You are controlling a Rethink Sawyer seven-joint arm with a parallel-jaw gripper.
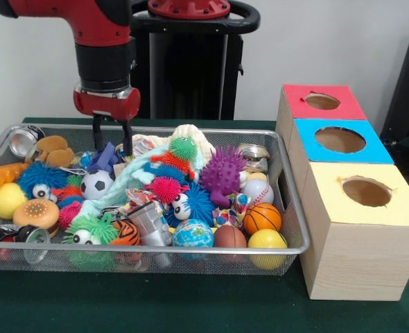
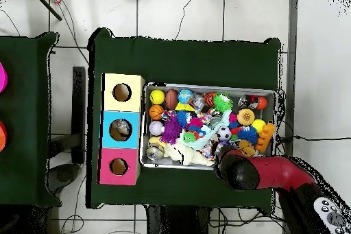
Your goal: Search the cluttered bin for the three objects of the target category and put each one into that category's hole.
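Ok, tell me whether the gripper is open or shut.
Open: the gripper has two fingers apart, with nothing between them, above the bin.

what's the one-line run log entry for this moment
gripper: open, empty, fingers down in the bin far side near soccer ball | boxes: red, blue, yellow holes beside bin

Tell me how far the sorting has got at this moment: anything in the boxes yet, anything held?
Done: the overhead view shows something pale inside the blue box hole; the yellow box and red box holes look dark. In hand: nothing visibly held; the gripper reaches down into the far side of the bin, jaws apart, just above the clutter by the soccer ball. Left: the bin is heaped with balls and toys.
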